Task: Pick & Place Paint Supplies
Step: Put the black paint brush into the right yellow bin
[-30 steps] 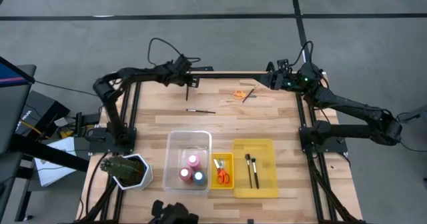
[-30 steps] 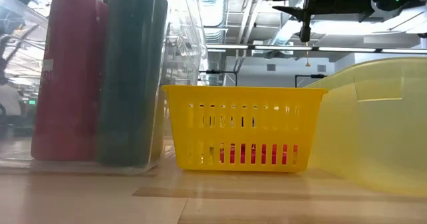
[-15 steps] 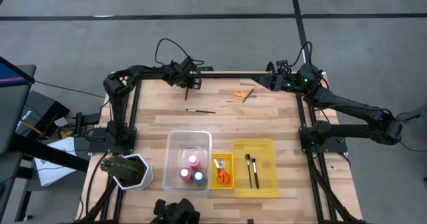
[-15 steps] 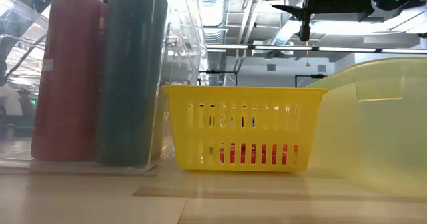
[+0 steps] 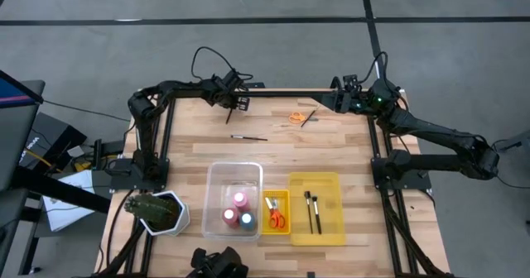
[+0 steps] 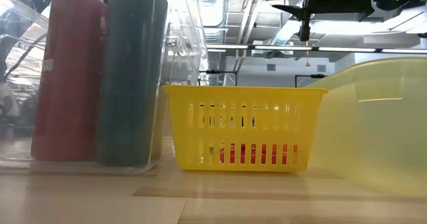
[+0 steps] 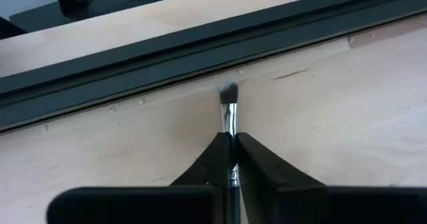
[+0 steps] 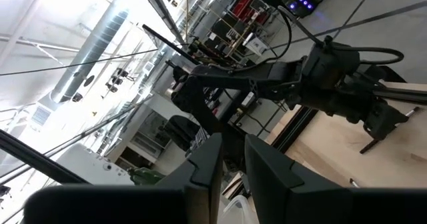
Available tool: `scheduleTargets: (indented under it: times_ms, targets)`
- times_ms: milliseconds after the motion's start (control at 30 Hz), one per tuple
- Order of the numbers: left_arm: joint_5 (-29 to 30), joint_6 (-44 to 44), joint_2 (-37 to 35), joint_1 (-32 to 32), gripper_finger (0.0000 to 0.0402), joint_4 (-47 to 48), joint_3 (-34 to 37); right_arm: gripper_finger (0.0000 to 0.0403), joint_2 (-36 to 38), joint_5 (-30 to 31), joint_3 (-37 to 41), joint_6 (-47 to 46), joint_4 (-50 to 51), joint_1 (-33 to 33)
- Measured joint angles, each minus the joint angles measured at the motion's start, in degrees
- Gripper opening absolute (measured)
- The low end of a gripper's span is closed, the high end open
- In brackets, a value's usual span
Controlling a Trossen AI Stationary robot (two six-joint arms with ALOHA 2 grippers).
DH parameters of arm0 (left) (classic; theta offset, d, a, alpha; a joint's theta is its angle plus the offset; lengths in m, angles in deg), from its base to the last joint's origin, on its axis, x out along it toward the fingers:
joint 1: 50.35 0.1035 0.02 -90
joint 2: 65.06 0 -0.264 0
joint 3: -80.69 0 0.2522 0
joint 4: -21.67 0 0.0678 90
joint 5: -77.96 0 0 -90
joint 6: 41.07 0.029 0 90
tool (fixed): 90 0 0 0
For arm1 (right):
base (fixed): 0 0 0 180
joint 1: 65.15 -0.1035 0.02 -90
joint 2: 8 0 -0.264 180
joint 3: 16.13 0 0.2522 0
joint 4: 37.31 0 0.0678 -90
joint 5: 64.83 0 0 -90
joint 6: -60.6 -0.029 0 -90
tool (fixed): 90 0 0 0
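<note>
Much of the sorting looks done: three paint bottles [image 5: 238,212] stand in the clear bin [image 5: 234,172] near the front of the table, a pair of orange-handled scissors [image 5: 276,218] lies in the small yellow basket [image 5: 276,194] beside it, and two paintbrushes [image 5: 312,211] rest in the larger yellow bin [image 5: 315,181] to the right. Still out on the bare wood toward the far side are a loose paintbrush [image 5: 248,137] in the middle, a second pair of scissors [image 5: 296,117] and another brush [image 5: 310,117] just beside them. The left gripper [image 5: 238,106] sits at the far edge of the table with its fingers pinched tight on a brush [image 7: 229,114], whose bristle tip pokes out past the fingertips above the wood. The right gripper [image 5: 341,101] waits at the far right edge, near the scissors; its fingers stand only slightly apart and hold nothing visible. By my judgement, four items are left to place, the gripped brush first.
</note>
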State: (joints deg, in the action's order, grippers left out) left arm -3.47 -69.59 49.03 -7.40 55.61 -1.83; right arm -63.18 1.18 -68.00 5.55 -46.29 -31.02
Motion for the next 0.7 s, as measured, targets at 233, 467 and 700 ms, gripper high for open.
scheduleTargets:
  times_ms: [233,467,700]
  targets:
    - [-2.1,2.0,-2.4,-0.1,0.0004,1.6,0.5,0.0062,0.0,-0.1,0.0,0.0,0.0,0.0]
    - [-3.9,4.4,-7.0,-0.2,0.0002,1.5,0.4,0.0062,0.0,-0.1,0.0,0.0,0.0,0.0]
    - [-11.0,7.8,-11.7,-0.2,0.0003,-0.4,0.4,0.0062,0.0,-0.1,0.0,0.2,0.0,0.0]
